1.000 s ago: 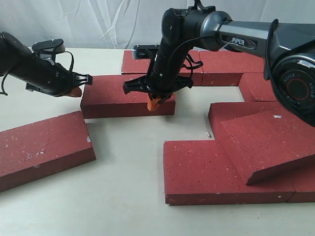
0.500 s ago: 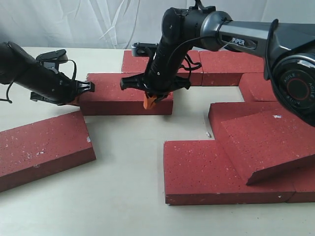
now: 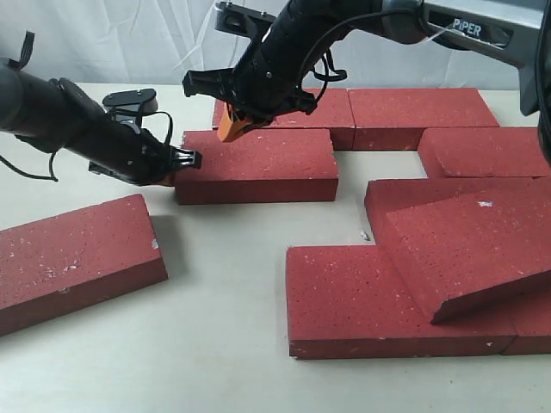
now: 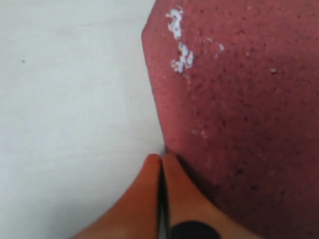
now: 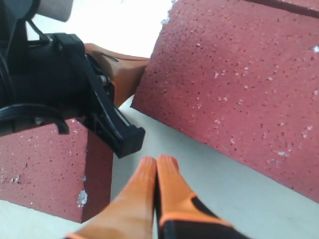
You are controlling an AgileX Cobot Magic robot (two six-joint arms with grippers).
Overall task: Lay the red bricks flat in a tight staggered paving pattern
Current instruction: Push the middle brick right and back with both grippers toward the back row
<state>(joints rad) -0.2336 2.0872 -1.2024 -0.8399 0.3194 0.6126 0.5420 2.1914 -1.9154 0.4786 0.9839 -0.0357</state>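
**Exterior view, left to right.** A loose brick (image 3: 73, 262) lies flat on the counter (image 3: 215, 370), its long axis skewed so that the right end sits farther back. The left tool (image 3: 176, 168), fingers pressed together and empty, touches the left short end of the centre brick (image 3: 258, 163). This brick lies flat, long axis across the view. The right tool (image 3: 229, 125), likewise closed on nothing, hangs raised near that brick's rear left corner. At right, the back-row bricks (image 3: 405, 107) and front bricks (image 3: 362, 301) lie flat. One tilted brick (image 3: 469, 245) leans on the front ones.
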